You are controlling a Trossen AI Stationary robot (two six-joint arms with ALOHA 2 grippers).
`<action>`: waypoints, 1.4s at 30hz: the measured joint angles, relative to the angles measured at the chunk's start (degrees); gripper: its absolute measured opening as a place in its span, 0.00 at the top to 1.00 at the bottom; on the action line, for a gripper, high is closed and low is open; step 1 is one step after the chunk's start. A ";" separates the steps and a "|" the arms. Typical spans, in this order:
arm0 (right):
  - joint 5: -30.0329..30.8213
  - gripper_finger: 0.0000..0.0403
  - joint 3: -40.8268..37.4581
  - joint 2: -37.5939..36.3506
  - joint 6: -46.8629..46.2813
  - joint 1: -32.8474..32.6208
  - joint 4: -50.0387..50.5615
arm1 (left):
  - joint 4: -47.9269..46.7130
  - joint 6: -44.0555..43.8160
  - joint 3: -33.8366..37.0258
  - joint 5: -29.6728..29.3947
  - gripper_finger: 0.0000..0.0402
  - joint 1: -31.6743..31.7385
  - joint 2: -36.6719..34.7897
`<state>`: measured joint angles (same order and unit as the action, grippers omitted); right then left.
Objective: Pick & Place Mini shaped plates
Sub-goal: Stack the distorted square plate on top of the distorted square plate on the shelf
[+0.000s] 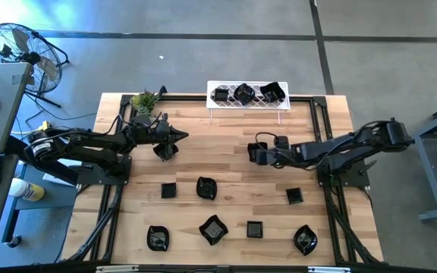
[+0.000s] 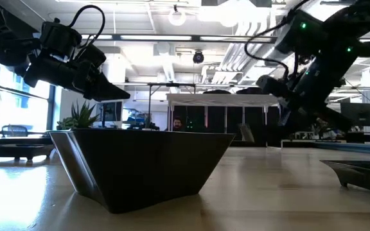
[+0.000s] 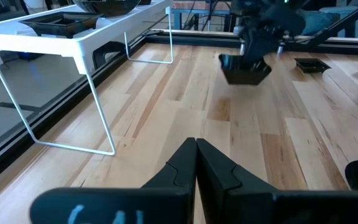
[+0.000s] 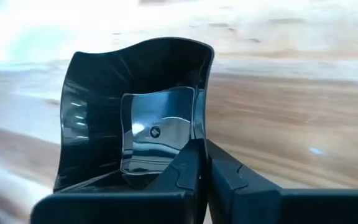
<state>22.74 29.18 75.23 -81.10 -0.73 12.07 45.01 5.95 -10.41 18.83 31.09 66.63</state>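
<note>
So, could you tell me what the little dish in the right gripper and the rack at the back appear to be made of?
The mini shaped plate pinched in the right gripper looks like glossy black glazed ceramic or hard plastic: it shows sharp mirror-like reflections, and which of the two cannot be told. The white rack looks like painted or coated metal: thin wire legs, a white lattice top.

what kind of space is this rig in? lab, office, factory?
Most likely an open-plan robotics lab or workshop: polished concrete floor, exposed ceiling ducts and strip lights, a standing fan beside the wooden table, and desks with monitors in the room behind.
</note>
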 joint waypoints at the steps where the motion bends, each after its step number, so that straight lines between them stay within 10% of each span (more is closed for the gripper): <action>1: -0.34 0.99 0.15 -1.27 0.70 0.00 0.03 | 0.00 0.00 0.00 0.00 0.99 0.00 0.00; 10: 1.32 0.97 15.84 -9.98 24.52 5.92 10.33 | 0.31 -0.02 -0.01 0.00 0.99 0.00 -0.02; 20: -7.05 0.98 42.57 -7.20 53.59 31.71 33.96 | 0.22 -0.02 0.00 0.00 0.99 0.00 -0.02; 30: -25.14 0.98 44.99 0.58 69.02 49.92 34.24 | 0.05 -0.02 0.00 0.00 0.99 0.00 -0.02; 42: -29.66 0.98 44.99 5.98 72.85 54.84 33.42 | 0.04 -0.02 0.00 -0.02 0.99 0.00 -0.02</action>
<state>-6.92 74.17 81.21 -8.26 54.11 45.50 45.06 5.93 -10.41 18.81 31.09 66.61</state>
